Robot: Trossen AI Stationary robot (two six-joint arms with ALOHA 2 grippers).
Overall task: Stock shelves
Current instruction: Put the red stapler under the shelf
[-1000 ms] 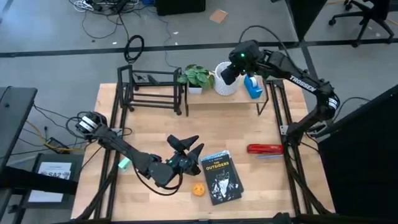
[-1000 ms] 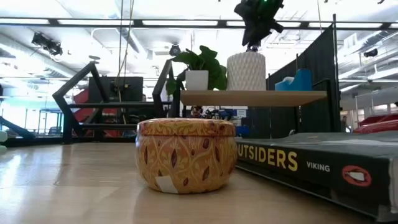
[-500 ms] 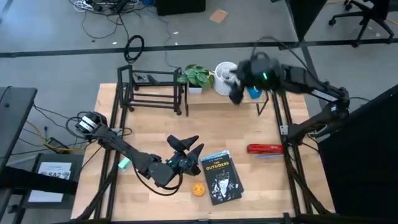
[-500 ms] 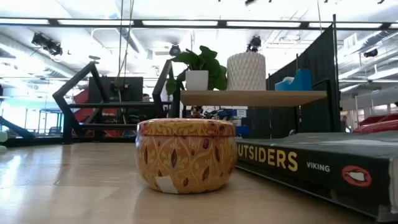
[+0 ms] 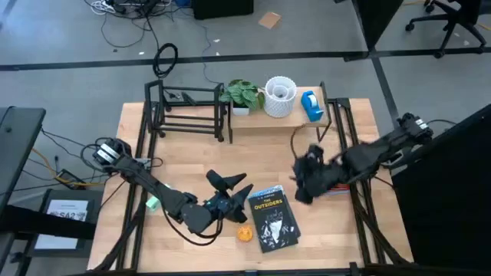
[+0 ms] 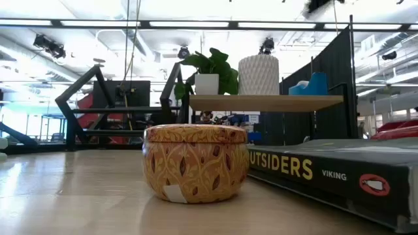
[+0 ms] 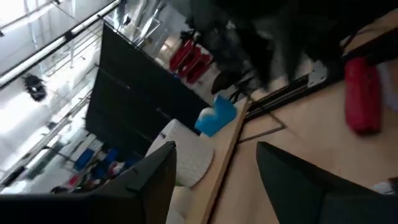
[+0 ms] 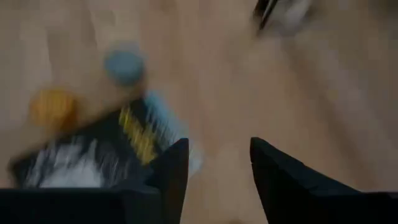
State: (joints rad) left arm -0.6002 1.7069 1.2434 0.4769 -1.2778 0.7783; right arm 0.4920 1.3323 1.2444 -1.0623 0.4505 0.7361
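Plank-topped shelf [image 5: 261, 117] holds plant, white vase, blue item; black book [image 5: 273, 219], orange tin [image 5: 244, 234], red stapler [image 5: 334, 185] remain. Right gripper [image 5: 301, 190] and left gripper [image 5: 234, 189]: jaws spread, empty.

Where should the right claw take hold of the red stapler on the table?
Judging from above, across the narrow width of the red stapler, near its middle, descending straight down: it lies flat on the tabletop, long and slim. The right claw is open nearby.

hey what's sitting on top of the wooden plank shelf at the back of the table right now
On the light wooden plank shelf stand a small green potted plant, a white textured vase and a blue tape dispenser. The overhead view cannot show what lies beneath the plank.
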